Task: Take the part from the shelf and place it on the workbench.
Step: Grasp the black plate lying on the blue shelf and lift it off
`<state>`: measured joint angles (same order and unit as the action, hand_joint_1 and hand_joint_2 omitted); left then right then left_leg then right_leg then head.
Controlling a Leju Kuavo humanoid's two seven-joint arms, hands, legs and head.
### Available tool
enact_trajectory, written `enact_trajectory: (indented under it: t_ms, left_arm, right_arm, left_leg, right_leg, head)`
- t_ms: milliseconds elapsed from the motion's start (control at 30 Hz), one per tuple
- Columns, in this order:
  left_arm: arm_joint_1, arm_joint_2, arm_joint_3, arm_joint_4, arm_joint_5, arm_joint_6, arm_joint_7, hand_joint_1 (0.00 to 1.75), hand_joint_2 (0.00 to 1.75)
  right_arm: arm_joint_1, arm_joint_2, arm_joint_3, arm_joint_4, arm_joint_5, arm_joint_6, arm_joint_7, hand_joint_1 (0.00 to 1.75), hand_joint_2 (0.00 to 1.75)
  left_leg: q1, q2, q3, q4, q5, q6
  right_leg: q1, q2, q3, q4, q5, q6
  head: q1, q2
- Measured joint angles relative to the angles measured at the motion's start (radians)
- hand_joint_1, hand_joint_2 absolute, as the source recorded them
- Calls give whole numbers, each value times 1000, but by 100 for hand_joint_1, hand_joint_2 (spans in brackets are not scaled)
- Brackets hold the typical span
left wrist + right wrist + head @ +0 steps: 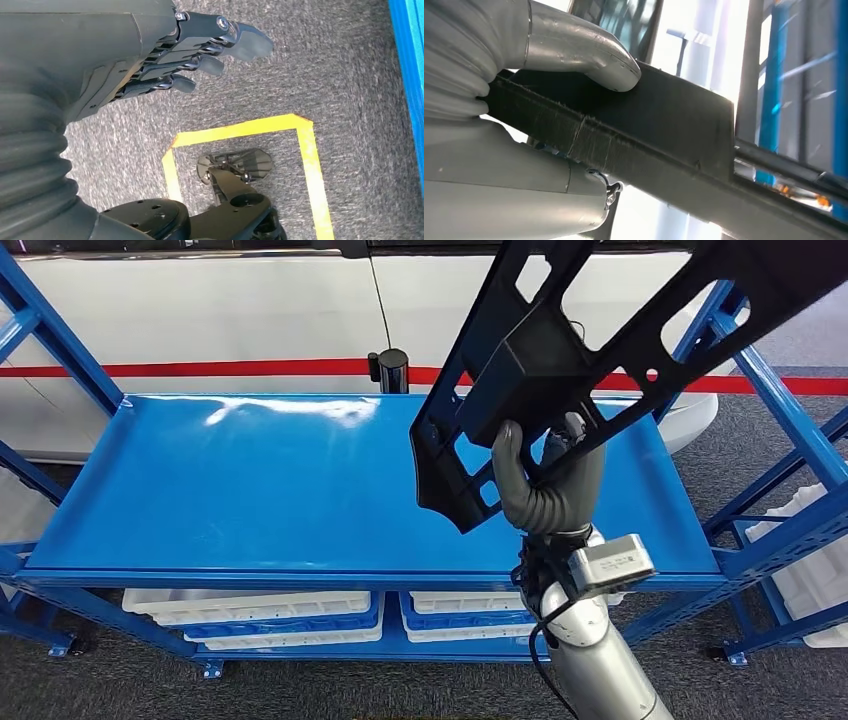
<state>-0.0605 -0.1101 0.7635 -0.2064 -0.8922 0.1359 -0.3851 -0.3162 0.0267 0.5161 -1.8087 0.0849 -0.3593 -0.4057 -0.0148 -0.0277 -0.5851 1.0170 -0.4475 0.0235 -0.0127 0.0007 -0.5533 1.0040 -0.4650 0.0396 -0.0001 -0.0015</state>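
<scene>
Silver arm, grey ribbed wrist cover, dark-fingered robot hand.

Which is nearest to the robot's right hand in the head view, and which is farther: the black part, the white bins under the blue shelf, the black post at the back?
1. Black part: held in the right hand, above the blue shelf.
2. White bins: below the shelf, just under the hand.
3. Black post: behind the shelf's back edge, to the hand's left.
</scene>
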Motion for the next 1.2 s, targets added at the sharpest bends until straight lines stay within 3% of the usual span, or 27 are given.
enact_trajectory:
  t_ms: [133,400,633,767,833,900,967,1000,1033,1067,1133,1200]
  left_arm:
    - [3,2,24,0,18,9,-1,0,175]
    - [5,5,46,0,18,16,-15,0,175]
    - [5,11,48,0,7,17,-19,0,175]
    - [5,19,48,0,-2,21,-22,0,175]
    - [5,23,48,0,-9,25,-27,0,175]
    - [4,27,48,0,-15,28,-32,0,175]
    - [4,32,48,0,-17,29,-34,0,175]
    - [5,33,48,0,-17,29,-34,0,175]
    - [5,34,48,0,-18,29,-34,0,175]
    - [5,34,48,0,-18,29,-34,0,175]
    - [5,35,48,0,-18,29,-34,0,175]
    - [5,38,48,-1,-18,29,-35,0,175]
  right_arm:
    - [44,-36,31,-71,-73,90,-22,175,175]
    - [95,-93,51,-117,-125,134,-9,175,175]
    - [94,-109,49,-117,-167,166,12,175,175]
    - [93,-113,46,-117,-174,189,20,175,175]
    - [94,-115,45,-117,-176,200,18,175,175]
    - [94,-116,44,-117,-174,205,12,175,175]
    - [97,-118,44,-117,-171,206,9,175,175]
    - [99,-119,44,-117,-171,207,9,175,175]
    - [101,-120,44,-116,-170,207,9,175,175]
    - [102,-122,44,-116,-170,207,9,175,175]
    - [102,-123,44,-116,-170,207,9,175,175]
    - [102,-124,44,-117,-170,207,8,175,175]
  left_leg:
    - [0,0,0,0,0,0]
    - [-1,0,0,0,0,0]
    - [-6,0,-1,2,-1,2]
    - [-11,0,-3,4,-1,9]
    - [-4,1,0,-5,6,19]
    - [6,3,1,-14,13,27]
    - [8,3,-2,-14,15,29]
    - [8,3,-3,-14,15,28]
    - [8,3,-4,-14,16,27]
    - [9,2,-4,-13,17,26]
    - [12,0,-4,-13,18,19]
    - [9,-3,-7,-11,19,6]
  right_leg:
    - [0,0,0,0,0,0]
    - [-1,0,0,-1,1,1]
    - [-7,0,0,-1,2,3]
    - [-11,0,0,-3,4,8]
    - [-9,0,-7,5,-2,11]
    - [-6,0,-43,75,-38,7]
    - [-7,0,-108,210,-92,2]
    - [-7,0,-136,265,-108,3]
    - [-8,0,-147,287,-110,8]
    - [-9,0,-138,267,-96,17]
    - [-12,0,-72,131,-41,34]
    - [-11,3,-17,21,-2,31]
  head:
    - [0,0]
    - [0,0]
    - [0,0]
    - [0,0]
    - [0,0]
    - [3,0]
    - [6,0]
    - [6,0]
    - [6,0]
    - [6,0]
    - [7,0]
    - [7,0]
